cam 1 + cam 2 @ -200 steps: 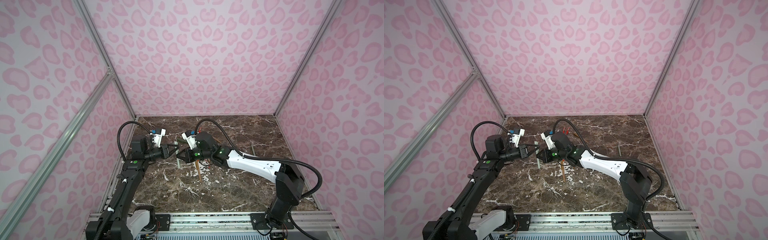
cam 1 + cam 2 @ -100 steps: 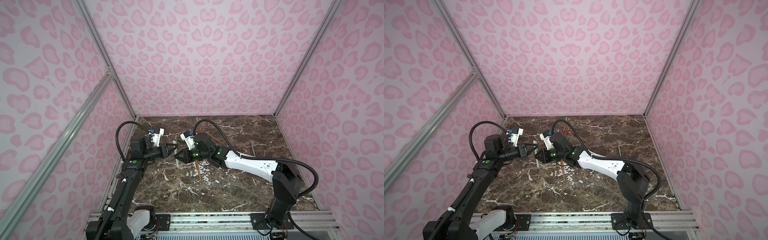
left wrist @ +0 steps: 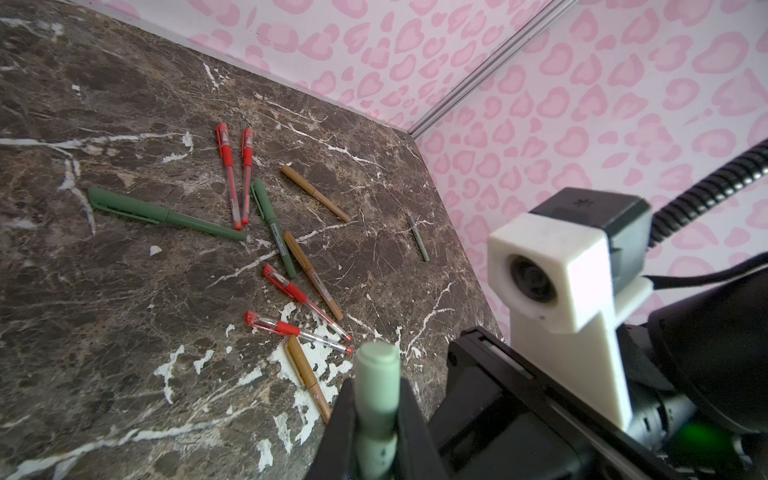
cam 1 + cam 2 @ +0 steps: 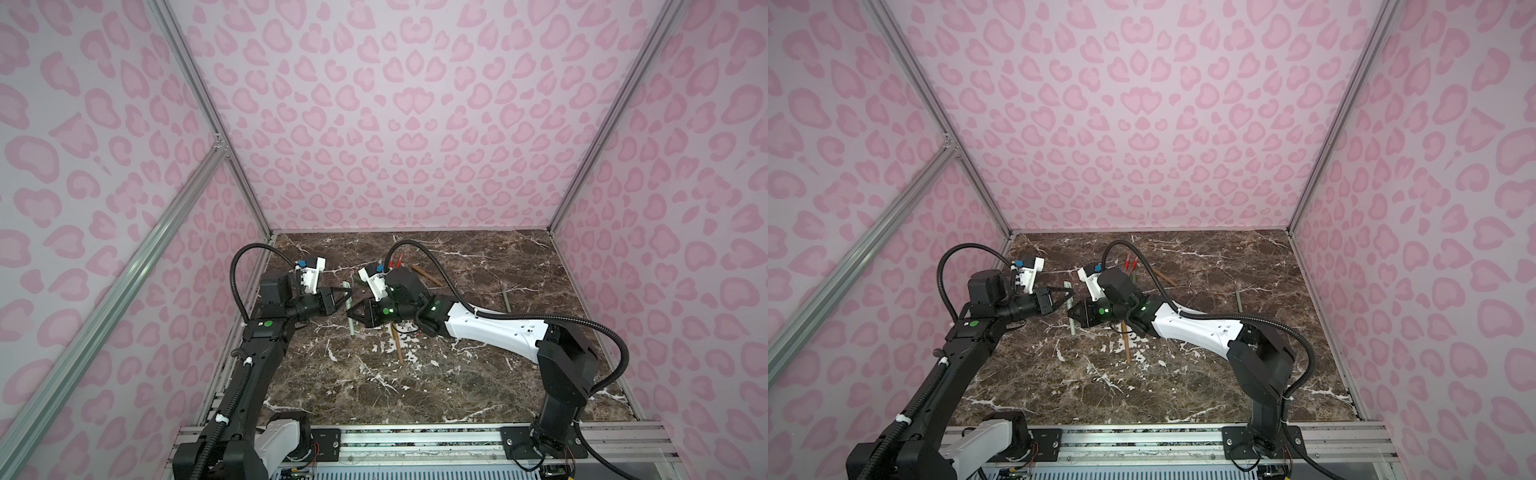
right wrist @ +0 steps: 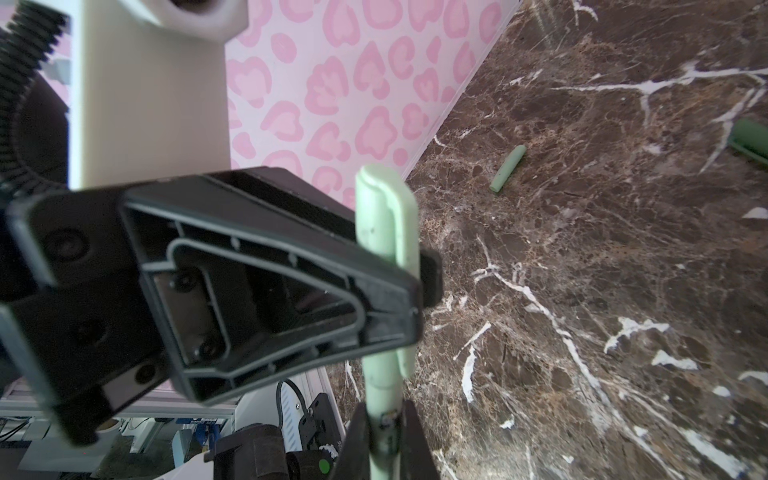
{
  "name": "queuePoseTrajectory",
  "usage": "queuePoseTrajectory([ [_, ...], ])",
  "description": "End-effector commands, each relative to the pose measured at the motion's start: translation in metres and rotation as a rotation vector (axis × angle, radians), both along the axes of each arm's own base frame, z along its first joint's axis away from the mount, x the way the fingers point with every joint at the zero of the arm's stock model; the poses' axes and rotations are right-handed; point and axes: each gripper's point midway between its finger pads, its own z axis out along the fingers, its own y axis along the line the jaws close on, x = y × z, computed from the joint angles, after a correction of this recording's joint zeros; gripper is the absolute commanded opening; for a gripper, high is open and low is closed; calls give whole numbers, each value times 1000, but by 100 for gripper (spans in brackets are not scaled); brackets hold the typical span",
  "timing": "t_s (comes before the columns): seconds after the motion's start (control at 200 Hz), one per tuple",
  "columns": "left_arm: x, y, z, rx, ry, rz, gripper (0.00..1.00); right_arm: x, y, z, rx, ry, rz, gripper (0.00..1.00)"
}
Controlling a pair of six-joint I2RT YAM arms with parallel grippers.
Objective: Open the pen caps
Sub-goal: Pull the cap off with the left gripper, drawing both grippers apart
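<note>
A pale green pen (image 4: 352, 328) hangs above the marble floor between both grippers, in both top views. My left gripper (image 3: 376, 399) is shut on its pen cap (image 3: 376, 370), whose clip (image 5: 405, 232) shows in the right wrist view. My right gripper (image 5: 384, 424) is shut on the barrel (image 5: 382, 399) just past the cap's rim. The cap sits on the barrel in line with it. In the top views the left gripper (image 4: 348, 296) and right gripper (image 4: 352, 318) nearly touch. A loose pale green cap (image 5: 508, 168) lies on the floor by the wall.
Several capped pens lie scattered behind the right arm: red pens (image 3: 235, 178), dark green pens (image 3: 166, 214) and tan pens (image 3: 313, 274). A thin grey-green barrel (image 3: 417, 237) lies apart near the right wall. One tan pen (image 4: 398, 345) lies under the right arm.
My right gripper has shifted a little to the left, along with the left gripper. The left arm has moved about as far and the pale green pen stays between the two.
</note>
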Motion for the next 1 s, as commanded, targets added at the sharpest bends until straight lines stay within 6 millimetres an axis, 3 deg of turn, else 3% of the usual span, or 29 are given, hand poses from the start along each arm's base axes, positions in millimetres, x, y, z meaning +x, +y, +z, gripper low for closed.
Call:
queuePoseTrajectory([
  [0.0, 8, 2, 25, -32, -51, 15, 4, -13, -6, -29, -92, 33, 32, 0],
  [0.2, 19, 13, 44, -25, -73, 66, 4, -32, -18, -64, -169, 81, 61, 0],
  [0.425, 37, 39, 56, 12, -68, 177, 4, -47, -36, -84, -227, 93, 78, 0],
  [0.515, 42, 49, 55, 21, -52, 214, 4, -49, -40, -80, -216, 87, 74, 0],
  [0.855, 47, 55, 56, 11, -64, 218, 4, -45, -51, -79, -193, 102, 60, 0],
  [0.965, 43, 45, 48, -52, -33, 165, 4, -37, -44, -60, -198, 76, 64, 0],
  [0.995, 42, 44, 46, -54, -32, 157, 4, -34, -40, -52, -183, 67, 67, 5],
])
